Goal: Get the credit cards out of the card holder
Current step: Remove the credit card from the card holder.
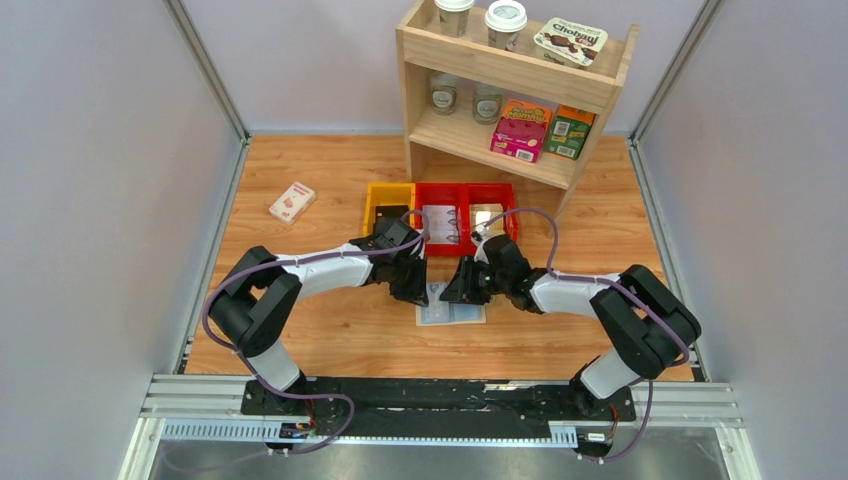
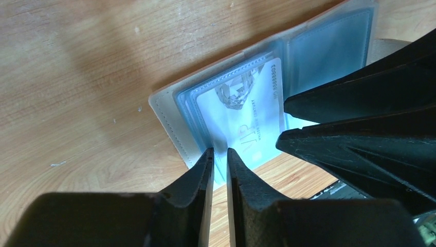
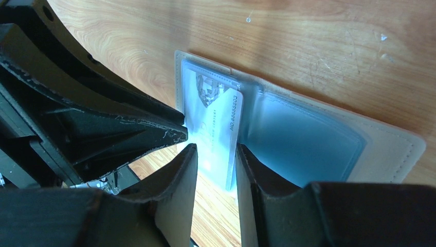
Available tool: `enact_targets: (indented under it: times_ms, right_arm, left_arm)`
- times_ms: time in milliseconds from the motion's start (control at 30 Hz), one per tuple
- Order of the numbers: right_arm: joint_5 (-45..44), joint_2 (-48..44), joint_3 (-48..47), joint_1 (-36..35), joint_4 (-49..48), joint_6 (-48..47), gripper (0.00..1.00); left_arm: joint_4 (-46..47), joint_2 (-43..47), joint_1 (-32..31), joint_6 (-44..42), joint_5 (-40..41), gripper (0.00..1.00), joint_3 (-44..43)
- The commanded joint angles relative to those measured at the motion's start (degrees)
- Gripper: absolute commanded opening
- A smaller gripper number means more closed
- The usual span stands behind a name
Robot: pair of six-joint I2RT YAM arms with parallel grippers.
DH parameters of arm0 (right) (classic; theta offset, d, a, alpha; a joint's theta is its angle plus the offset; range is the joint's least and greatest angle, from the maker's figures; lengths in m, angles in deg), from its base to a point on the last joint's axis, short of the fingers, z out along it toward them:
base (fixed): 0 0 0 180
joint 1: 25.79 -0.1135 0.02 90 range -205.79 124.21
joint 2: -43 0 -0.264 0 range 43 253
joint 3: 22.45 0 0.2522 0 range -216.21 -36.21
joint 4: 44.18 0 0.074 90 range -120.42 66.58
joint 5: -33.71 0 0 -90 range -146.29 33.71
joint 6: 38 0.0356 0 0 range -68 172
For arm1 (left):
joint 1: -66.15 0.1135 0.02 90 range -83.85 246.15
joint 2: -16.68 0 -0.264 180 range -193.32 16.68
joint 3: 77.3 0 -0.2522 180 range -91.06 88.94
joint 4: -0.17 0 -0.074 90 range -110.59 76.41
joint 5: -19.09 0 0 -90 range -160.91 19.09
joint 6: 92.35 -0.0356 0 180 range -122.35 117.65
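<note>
The cream card holder [image 1: 455, 313] lies open on the table between both grippers, blue-grey sleeves up [image 2: 167, 116] [image 3: 391, 149]. A silver-grey credit card [image 2: 241, 118] marked VIP sticks partly out of its left pocket past the near edge [image 3: 218, 113]. My left gripper [image 1: 418, 292] [image 2: 220, 153] is nearly shut, its tips pinching a thin pale sleeve edge at the holder's near corner. My right gripper [image 1: 458, 290] [image 3: 216, 152] is open, its fingers on either side of the card's protruding end. Each gripper's fingers show in the other's wrist view.
A wooden shelf [image 1: 510, 80] with cups and boxes stands at the back. Red trays [image 1: 465, 190] and a yellow tray [image 1: 385, 190] sit just behind the grippers. A white-and-red small box [image 1: 292, 202] lies at the back left.
</note>
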Motion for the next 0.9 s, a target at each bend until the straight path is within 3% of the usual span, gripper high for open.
enact_targets:
  times_ms: [0,300,567,700,867]
  right_arm:
    - [3.5,-0.9,-1.6,0.3,-5.0,-0.3,0.33]
    - [7.3,-6.0,2.4,0.3,-12.6,-1.1,0.30]
    - [10.6,-0.5,0.0,0.2,-12.7,-1.1,0.25]
    - [2.3,-2.2,-0.4,0.3,-5.9,-1.3,0.25]
    - [-4.9,-5.2,-1.7,0.3,2.2,-3.2,0.36]
  left_arm:
    - [-0.5,-1.1,-0.4,0.4,0.8,0.21,-0.6]
    - [-1.2,-2.3,-0.3,0.1,1.1,0.15,-0.7]
    - [-2.0,-2.6,-0.3,-0.2,1.9,0.14,-0.8]
    - [-2.4,-2.4,-0.4,-0.3,2.2,0.14,-0.8]
    - [-2.8,-2.2,-0.4,-0.5,2.7,0.14,-0.7]
